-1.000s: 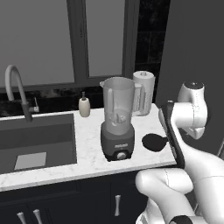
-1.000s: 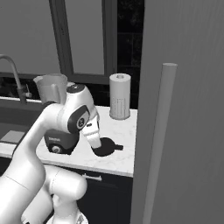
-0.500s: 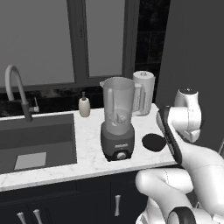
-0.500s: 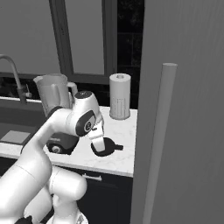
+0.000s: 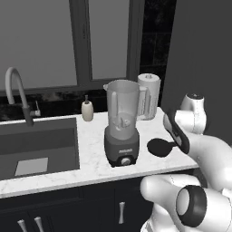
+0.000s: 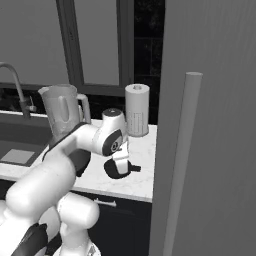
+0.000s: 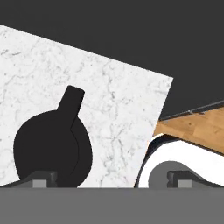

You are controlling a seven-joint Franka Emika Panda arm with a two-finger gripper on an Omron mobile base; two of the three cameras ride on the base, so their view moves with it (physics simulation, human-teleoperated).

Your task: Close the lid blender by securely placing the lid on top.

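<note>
In the left base view we see the blender [image 5: 121, 124] standing on the white marble counter [image 5: 90, 154], its jar mouth uncovered. The lid [image 5: 160, 147] lies flat on the counter to the blender's right, near the front edge. A white canister [image 5: 148, 96] stands behind, and a small soap bottle [image 5: 87, 110] to the far left by the sink [image 5: 36, 145].

In the right base view our arm hangs over the lid [image 6: 119, 169], which rests on the counter [image 6: 142, 170], apart from the blender [image 6: 62, 112].

In the hand view our gripper [image 7: 111, 178] has its fingertips spread wide, holding nothing; the left one sits over the lid [image 7: 52, 148], whose tab points away.
</note>
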